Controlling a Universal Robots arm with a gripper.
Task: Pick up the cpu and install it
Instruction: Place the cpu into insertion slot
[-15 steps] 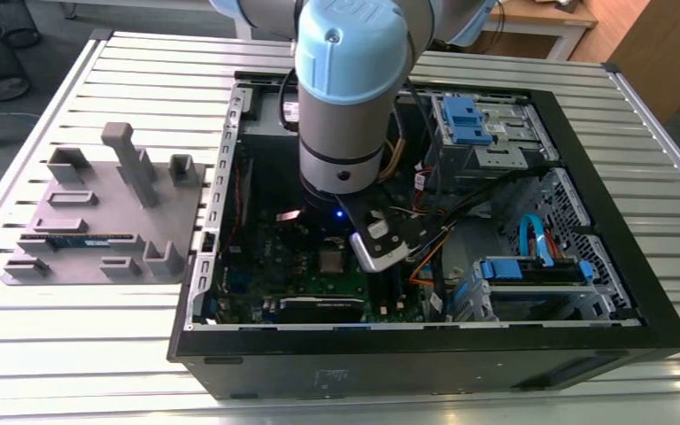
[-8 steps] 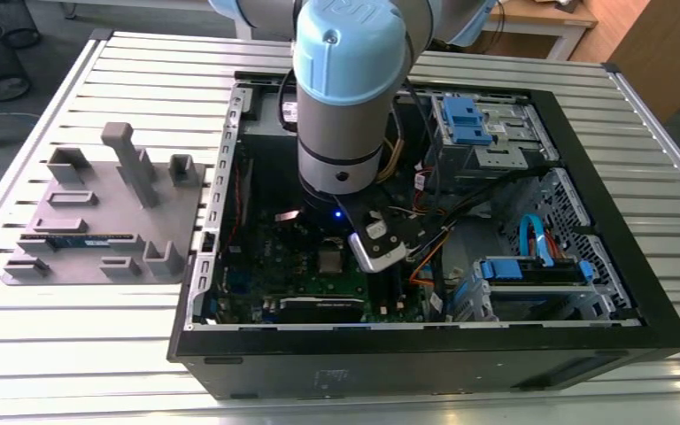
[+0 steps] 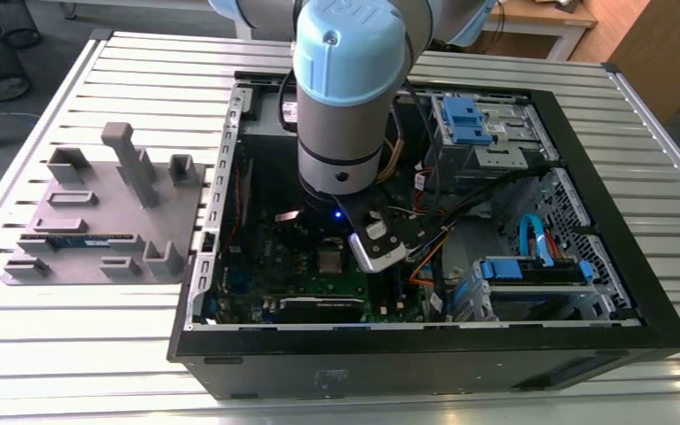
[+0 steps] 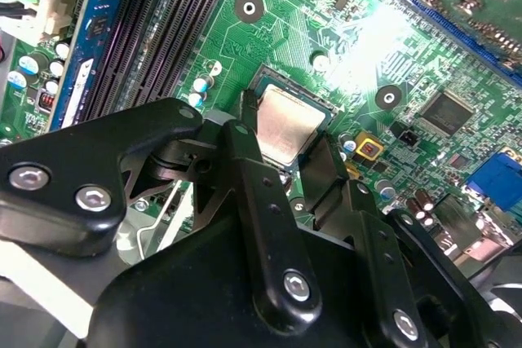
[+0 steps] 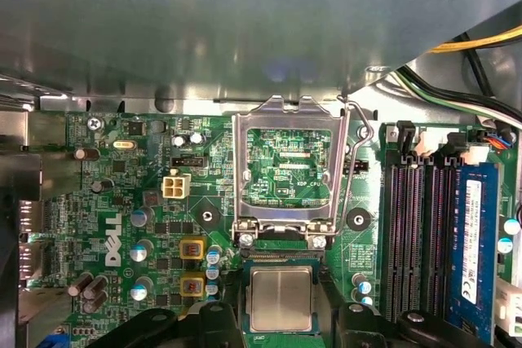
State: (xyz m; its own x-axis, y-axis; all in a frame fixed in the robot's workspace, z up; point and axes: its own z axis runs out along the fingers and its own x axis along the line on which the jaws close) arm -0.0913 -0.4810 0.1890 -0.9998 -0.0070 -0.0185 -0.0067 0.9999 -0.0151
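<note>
The cpu, a small square chip with a silvery top, lies level in the socket area of the green motherboard. My gripper straddles it, one black finger against each of two opposite edges, and looks shut on it. In the first wrist view the cpu sits between the same fingers, just below the metal socket frame, which is flipped open with its lever raised. In the exterior view the arm reaches down into the computer case, and the cpu shows beside the wrist.
Black memory slots and a blue-green memory stick run beside the socket. Cables and drive cages crowd the case on the exterior view's right. A grey fixture plate stands on the slatted table at the exterior view's left.
</note>
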